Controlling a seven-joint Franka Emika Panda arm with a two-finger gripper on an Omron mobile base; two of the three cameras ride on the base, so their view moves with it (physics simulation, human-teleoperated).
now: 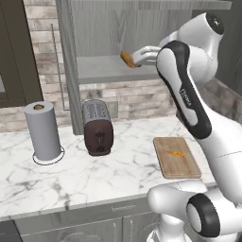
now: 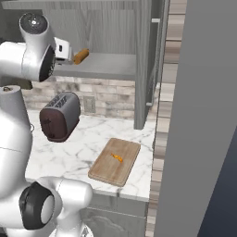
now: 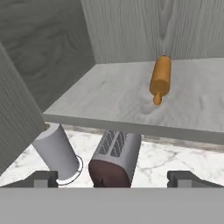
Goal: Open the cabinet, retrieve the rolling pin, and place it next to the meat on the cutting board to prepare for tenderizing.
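Observation:
The grey wood-grain cabinet (image 1: 66, 71) stands open, its inner shelf (image 3: 100, 98) bare except for the rolling pin (image 3: 160, 78). This tan-orange rolling pin (image 1: 127, 59) (image 2: 81, 56) lies toward the shelf's back. My gripper (image 1: 142, 56) (image 3: 113, 179) hovers just outside the shelf, a short way from the pin, open with nothing between its fingertips (image 3: 46, 178). Down on the counter lies the cutting board (image 1: 176, 163) (image 2: 111, 169), and the small orange meat (image 1: 176, 152) (image 2: 117, 157) rests near its middle.
A toaster (image 1: 98, 127) (image 2: 59, 115) and a paper towel roll (image 1: 43, 130) stand on the marble counter (image 1: 94, 175) below the shelf. The open right cabinet door (image 2: 143, 65) juts out over the board. A brick wall (image 1: 132, 99) backs the counter.

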